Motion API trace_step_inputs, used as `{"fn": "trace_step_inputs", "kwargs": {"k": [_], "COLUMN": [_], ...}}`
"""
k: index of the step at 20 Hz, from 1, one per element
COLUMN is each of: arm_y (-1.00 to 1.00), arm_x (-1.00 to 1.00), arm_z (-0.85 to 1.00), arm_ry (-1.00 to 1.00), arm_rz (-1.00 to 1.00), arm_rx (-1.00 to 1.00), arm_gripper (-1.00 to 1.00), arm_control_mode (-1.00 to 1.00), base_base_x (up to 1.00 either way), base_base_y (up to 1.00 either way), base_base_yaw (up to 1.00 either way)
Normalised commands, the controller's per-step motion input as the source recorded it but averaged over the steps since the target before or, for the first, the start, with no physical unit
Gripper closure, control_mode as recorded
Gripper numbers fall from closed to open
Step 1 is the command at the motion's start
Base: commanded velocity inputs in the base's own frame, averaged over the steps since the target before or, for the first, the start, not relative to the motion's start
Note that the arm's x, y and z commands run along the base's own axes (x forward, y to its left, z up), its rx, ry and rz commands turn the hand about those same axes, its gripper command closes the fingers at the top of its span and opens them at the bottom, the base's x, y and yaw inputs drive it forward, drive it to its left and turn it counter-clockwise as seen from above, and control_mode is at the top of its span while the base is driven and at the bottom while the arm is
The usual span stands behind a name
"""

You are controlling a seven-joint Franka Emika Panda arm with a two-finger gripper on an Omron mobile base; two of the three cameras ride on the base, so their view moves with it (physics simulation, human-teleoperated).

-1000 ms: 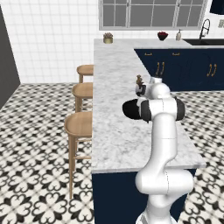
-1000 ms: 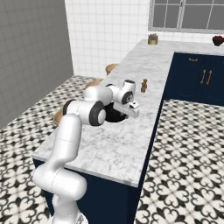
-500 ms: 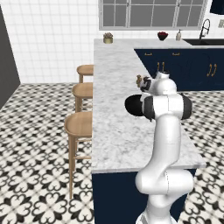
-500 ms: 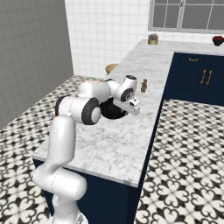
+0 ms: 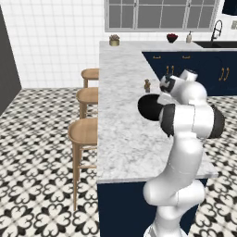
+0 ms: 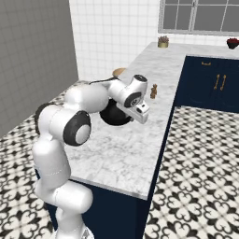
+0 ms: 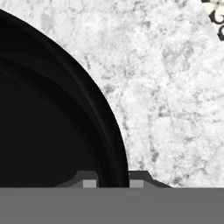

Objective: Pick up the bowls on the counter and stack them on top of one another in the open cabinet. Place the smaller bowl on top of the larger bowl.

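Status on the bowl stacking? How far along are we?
Done: nothing stacked yet. In hand: the end effector is closed on the rim of a glossy black round bowl, which is lifted off the white-grey marble counter. Left: carry it to the cabinet, then stack both bowls there, smaller on top.
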Motion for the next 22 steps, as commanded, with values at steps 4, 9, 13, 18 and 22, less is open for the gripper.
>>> {"fn": "trace_step_inputs", "kwargs": {"k": [4, 9, 13, 18, 22], "arm_y": [0.18, 0.34, 0.47, 0.27, 0.4], "arm_x": [-1.0, -0.89, -0.65, -0.67, -0.77], "arm_z": [0.66, 0.4, 0.38, 0.47, 0.29], "arm_ry": [-0.11, -0.01, 0.0, 0.01, 0.0], "arm_rz": [-0.03, -0.19, -0.2, -0.21, -0.27], "arm_rx": [0.1, 0.04, 0.05, 0.05, 0.01], "arm_gripper": [1.0, 1.0, 1.0, 1.0, 1.0], "arm_control_mode": [-1.0, -1.0, -1.0, -1.0, -1.0], "base_base_x": [0.0, 0.0, 0.0, 0.0, 0.0], "base_base_y": [0.0, 0.0, 0.0, 0.0, 0.0], "base_base_yaw": [0.0, 0.0, 0.0, 0.0, 0.0]}}
